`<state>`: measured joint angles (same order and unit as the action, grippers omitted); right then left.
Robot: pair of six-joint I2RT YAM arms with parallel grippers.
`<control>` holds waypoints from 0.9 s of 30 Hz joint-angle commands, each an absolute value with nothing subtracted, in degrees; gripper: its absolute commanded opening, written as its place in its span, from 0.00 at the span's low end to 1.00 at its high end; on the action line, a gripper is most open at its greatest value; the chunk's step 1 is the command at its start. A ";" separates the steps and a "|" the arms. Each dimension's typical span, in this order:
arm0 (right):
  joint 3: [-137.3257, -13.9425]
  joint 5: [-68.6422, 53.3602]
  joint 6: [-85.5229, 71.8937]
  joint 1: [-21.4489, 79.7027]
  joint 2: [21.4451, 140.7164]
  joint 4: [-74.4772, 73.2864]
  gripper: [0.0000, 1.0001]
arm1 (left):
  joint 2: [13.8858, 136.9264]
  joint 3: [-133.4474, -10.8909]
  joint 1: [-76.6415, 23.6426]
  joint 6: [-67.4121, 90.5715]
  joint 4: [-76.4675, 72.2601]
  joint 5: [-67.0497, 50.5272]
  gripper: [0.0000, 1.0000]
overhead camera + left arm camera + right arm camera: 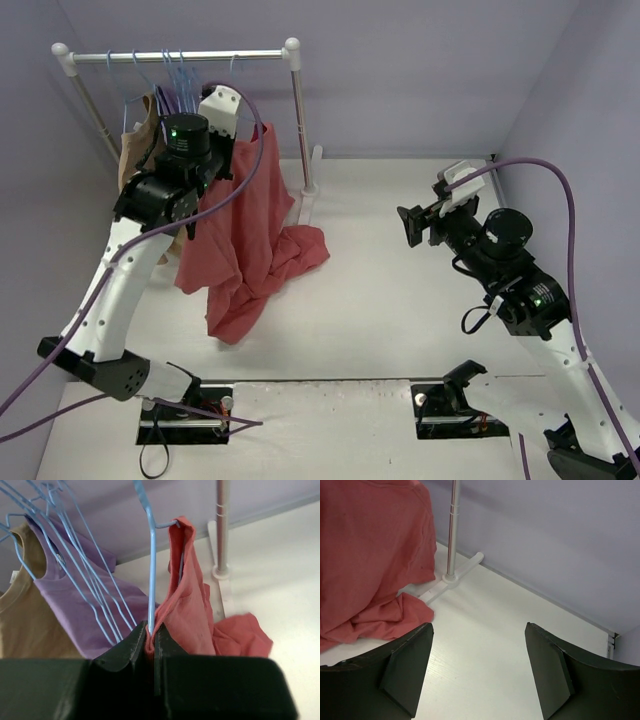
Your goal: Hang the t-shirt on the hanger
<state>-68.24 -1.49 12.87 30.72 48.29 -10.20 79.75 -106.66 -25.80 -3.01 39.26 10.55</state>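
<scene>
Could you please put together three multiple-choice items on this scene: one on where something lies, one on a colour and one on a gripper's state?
1. Where does the lower end of the t-shirt lie?
A. over the rail
B. on the table by the foot of the rack
C. hanging clear of the table

2. What colour is the garment hanging between the tan garment and the t-shirt?
A. green
B. black
C. lilac-purple

3. How is the left gripper?
A. shut on the hanger
B. open above the rack
C. shut on the tan garment

Answers: 1 B, the red cloth is heaped on the white table beside the foot. 2 C, the lilac-purple garment shows in the left wrist view. 3 A, its jaws are closed on the blue wire.
</scene>
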 commanded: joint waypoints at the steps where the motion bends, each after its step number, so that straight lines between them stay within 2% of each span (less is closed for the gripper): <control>1: -67.87 -2.72 11.71 30.50 47.83 -5.63 0.71 | 83.00 -109.79 -22.06 0.70 19.32 12.34 0.00; 12: -68.37 -2.20 12.04 30.50 47.37 -5.71 0.71 | 92.88 -119.42 -20.91 1.93 10.02 12.14 0.00; 27: -64.84 -1.17 11.33 30.50 45.02 -5.71 0.73 | 100.70 -110.84 -20.73 3.73 7.44 10.66 0.00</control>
